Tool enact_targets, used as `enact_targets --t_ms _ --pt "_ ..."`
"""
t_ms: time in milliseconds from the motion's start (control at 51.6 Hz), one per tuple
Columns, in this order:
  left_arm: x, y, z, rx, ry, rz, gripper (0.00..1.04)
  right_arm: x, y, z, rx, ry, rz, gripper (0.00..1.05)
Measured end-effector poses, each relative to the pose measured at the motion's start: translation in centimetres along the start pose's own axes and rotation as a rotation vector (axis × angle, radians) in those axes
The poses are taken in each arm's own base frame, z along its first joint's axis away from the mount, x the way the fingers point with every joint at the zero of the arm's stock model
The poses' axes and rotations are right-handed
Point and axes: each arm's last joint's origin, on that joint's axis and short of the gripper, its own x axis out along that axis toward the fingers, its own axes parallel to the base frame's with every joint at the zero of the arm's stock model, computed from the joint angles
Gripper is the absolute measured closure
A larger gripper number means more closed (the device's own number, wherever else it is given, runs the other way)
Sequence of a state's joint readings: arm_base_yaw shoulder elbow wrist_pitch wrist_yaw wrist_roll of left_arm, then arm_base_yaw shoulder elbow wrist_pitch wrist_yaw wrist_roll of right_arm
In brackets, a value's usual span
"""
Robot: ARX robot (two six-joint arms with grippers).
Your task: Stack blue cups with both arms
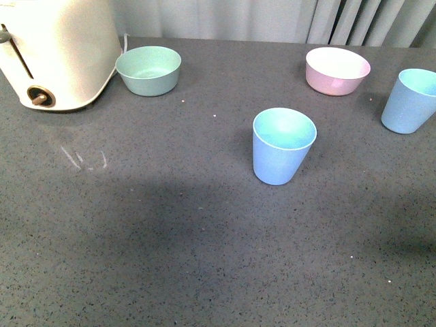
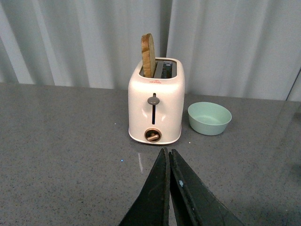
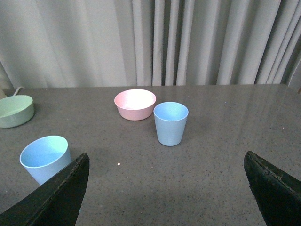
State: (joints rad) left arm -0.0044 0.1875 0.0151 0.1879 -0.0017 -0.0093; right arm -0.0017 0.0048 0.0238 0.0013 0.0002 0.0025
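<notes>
Across the dark grey speckled worktop [image 1: 170, 238], backed by pale curtains [image 1: 238, 17], one blue cup [image 1: 283, 153] stands upright near the middle, the other blue cup [image 1: 411, 102] at the right edge near a pink bowl [image 1: 337, 71]. A cream toaster [image 1: 58, 48] and mint bowl [image 1: 148, 70] sit back left. The left gripper [image 2: 167, 153] is closed, empty; the right gripper [image 3: 165, 157] gapes wide, empty.

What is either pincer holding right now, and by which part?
Nothing. The left pincer is shut and empty, the right pincer open and empty; both blue cups stand free.
</notes>
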Motion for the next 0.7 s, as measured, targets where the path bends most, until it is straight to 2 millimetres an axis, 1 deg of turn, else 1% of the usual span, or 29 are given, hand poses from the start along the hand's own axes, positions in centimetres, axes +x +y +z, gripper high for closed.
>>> enact_targets --t_ms 78,136,233,524,582,640,679,698 --pt "-0.1 0.0 0.0 0.0 0.0 0.0 1.03 0.0 0.0 0.0 0.0 0.0 0.0 0.09" --pt "-0.7 0.0 -0.4 0.0 0.035 0.0 1.03 0.0 0.0 0.0 0.0 0.0 0.0 0.09" --pt "-1.1 0.0 -0.3 0.0 0.009 0.0 1.03 0.0 0.0 0.0 0.0 0.0 0.0 0.09" --pt "-1.2 0.0 -0.3 0.0 0.007 0.0 1.03 0.0 0.0 0.0 0.0 0.0 0.0 0.09" --pt "-1.2 0.0 -0.3 0.0 0.007 0.0 0.96 0.0 0.0 0.0 0.0 0.0 0.0 0.09" --pt "-1.2 0.0 -0.3 0.0 0.008 0.0 0.86 0.0 0.0 0.0 0.0 0.001 0.001 0.09" --pt "-1.2 0.0 -0.3 0.0 0.008 0.0 0.79 0.0 0.0 -0.1 0.039 0.082 0.052 0.09" --pt "-1.2 0.0 -0.3 0.0 0.008 0.0 0.73 0.2 -0.1 -0.3 0.086 0.211 0.087 0.09"
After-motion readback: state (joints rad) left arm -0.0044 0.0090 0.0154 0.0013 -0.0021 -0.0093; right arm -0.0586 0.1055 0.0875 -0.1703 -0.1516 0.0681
